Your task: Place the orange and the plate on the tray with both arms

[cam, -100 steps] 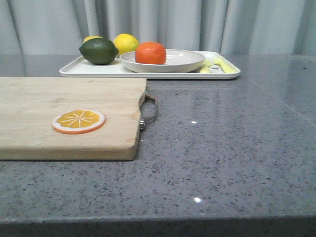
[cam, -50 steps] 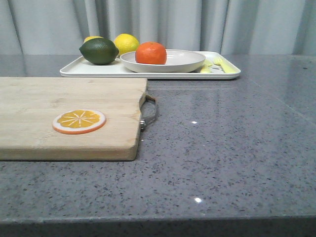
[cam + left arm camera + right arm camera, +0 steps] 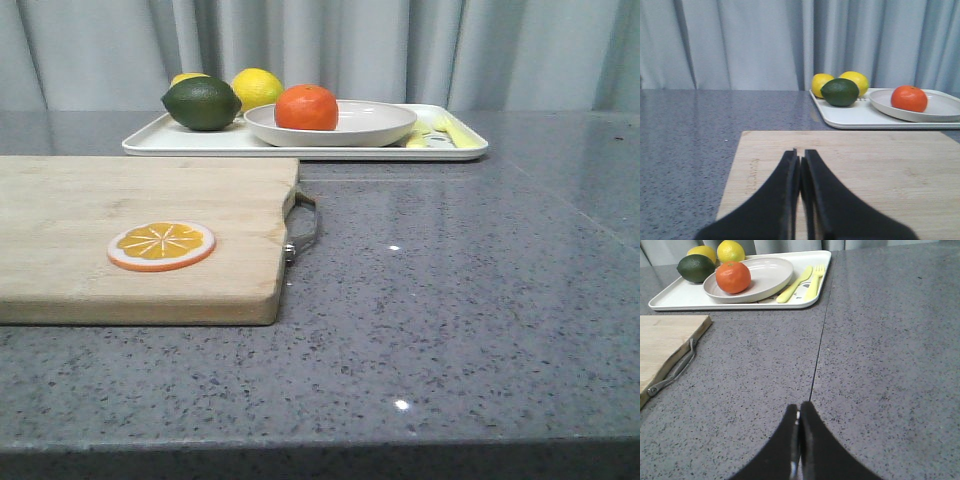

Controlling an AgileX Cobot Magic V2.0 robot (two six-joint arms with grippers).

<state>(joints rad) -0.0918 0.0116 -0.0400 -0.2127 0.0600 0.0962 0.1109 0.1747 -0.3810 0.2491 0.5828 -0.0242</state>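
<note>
Two grippers show only in their own wrist cameras, and you can see both pressed together with nothing between the fingers: the left gripper (image 3: 800,162) hovers over the wooden cutting board (image 3: 140,235), and the right gripper (image 3: 799,412) hangs over the bare grey speckled countertop (image 3: 460,300), well apart from the tray. Look to the far side of the counter and you find the white tray (image 3: 300,143) lying flat in front of the grey curtain (image 3: 330,50). The off-white plate (image 3: 370,125) sits on that tray, and the orange (image 3: 306,107) rests in the plate, toward its left side as the front camera sees it. To the left of the plate, also on the tray, you have a dark green lime (image 3: 201,103) with two yellow lemons behind it, one (image 3: 256,88) next to the orange and the other (image 3: 186,78) mostly hidden by the lime. At the right end of the tray lie a pale yellow plastic knife (image 3: 794,284) and fork (image 3: 813,282), side by side just beside the plate. On the cutting board nearer to you, a flat orange slice (image 3: 161,245) lies on the wood, and the board's metal handle (image 3: 303,225) sticks out from its right edge over the countertop.
</note>
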